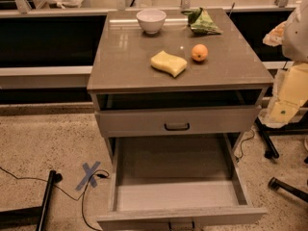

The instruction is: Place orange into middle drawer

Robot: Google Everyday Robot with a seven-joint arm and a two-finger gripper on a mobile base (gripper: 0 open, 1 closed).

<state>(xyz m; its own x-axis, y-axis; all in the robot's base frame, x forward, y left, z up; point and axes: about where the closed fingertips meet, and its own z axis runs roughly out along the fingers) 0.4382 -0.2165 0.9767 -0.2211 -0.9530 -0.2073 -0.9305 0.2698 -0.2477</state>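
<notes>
The orange (199, 52) is a small round fruit resting on the grey cabinet top (125, 57), right of centre. The middle drawer (175, 196) is pulled wide open below, and its pale floor holds nothing. My gripper (281, 110) is at the right edge of the view, beside the cabinet's right side. It sits higher than the top, well to the right of the orange, and is not touching it. The white arm (296, 32) rises above it.
A wavy yellow sponge (168, 63) lies left of the orange. A white bowl (151, 20) and a green bag (202, 22) stand at the back. The upper drawer front (176, 121) with its black handle is shut. Cables and blue tape (89, 174) lie on the floor at left, and chair legs (269, 146) stand at right.
</notes>
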